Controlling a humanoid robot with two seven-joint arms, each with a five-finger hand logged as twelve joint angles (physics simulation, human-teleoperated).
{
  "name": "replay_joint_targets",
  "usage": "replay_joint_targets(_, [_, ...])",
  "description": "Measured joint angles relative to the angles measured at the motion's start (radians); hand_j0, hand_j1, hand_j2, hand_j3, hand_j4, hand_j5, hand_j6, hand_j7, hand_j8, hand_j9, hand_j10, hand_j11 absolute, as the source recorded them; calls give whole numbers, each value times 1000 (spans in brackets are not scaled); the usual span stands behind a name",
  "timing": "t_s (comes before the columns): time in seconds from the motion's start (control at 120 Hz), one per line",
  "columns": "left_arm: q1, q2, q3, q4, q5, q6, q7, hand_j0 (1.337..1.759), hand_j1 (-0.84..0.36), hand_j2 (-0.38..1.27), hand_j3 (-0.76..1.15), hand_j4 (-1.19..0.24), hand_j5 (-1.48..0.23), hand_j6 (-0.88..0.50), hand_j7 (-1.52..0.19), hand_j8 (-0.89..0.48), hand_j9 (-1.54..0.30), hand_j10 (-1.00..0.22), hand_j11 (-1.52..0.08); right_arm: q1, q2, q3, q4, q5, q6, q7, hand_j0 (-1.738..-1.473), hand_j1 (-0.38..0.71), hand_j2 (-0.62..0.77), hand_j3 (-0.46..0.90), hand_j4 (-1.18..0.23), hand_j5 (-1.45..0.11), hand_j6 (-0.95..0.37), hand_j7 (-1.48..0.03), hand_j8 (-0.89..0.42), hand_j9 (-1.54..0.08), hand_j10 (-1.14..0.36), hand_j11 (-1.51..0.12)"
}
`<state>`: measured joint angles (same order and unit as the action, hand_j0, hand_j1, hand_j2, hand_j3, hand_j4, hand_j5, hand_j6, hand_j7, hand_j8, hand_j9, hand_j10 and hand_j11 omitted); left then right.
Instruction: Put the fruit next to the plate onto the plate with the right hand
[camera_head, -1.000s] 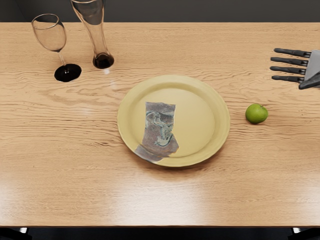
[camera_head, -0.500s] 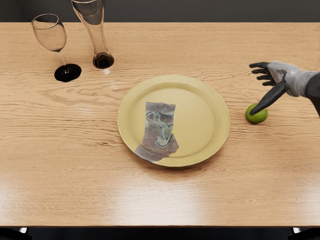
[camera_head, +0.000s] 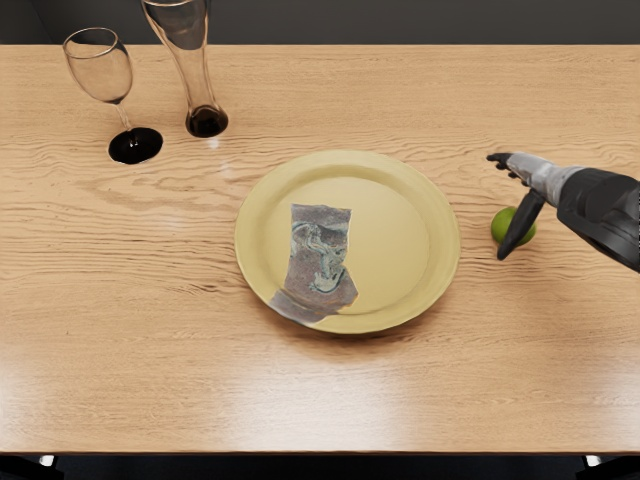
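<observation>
- Reaching for the fruit is the step you have in hand; the lift and the carry to the plate are not yet begun.
- Right hand (camera_head: 530, 181): enters from the right edge and hangs over the fruit, near the plate's right rim.
- Fingers (camera_head: 521, 223): spread, gripping nothing. One dark digit slants down across the fruit's right side, and the others point left, beyond the fruit. You cannot tell from this view whether any digit touches it.
- Fruit (camera_head: 503, 225): small, round and green. It sits on the desk (camera_head: 400, 400) just to the right of the plate and apart from its rim, partly hidden by the hand.
- Plate (camera_head: 262, 205): yellow, mid-desk. A grey patterned scrap (camera_head: 320, 262) lies on its left-centre, and the right half is bare.
- Wine glass (camera_head: 98, 62) and tall glass (camera_head: 190, 50): far left corner, well apart from the work.
- Left hand: not in view.
- Next move, as a judgement: close the fingers round the fruit from both sides before lifting, then carry it left over the rim and set it on the bare right half.
- Risk: the fruit is round and likely to roll if one digit nudges it first.
</observation>
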<state>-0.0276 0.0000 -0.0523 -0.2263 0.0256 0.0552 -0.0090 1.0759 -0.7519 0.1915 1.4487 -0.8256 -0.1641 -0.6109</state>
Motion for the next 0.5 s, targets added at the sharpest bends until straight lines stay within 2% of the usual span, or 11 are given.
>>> replay_joint_targets(0.158, [0,0,0,0,0,0,0,1658,349,0,0,0,0,0,0,0,0,0,0,20,13,-49,-55,-4,6,0,-1658,-285,-9,0,-59,-72,-61,-72,-60,-72,-59,-72])
replay_joint_targets(0.317, [0,0,0,0,0,0,0,1658,349,0,0,0,0,0,0,0,0,0,0,21,48,-57,-105,-19,-1,0,-1658,-171,-28,0,-154,-196,-156,-195,-155,-196,-154,-196])
replay_joint_targets(0.5, [0,0,0,0,0,0,0,1658,349,0,0,0,0,0,0,0,0,0,0,4,66,-61,-122,-31,-83,0,-1658,-51,-47,0,-254,-325,-255,-325,-254,-325,-253,-325])
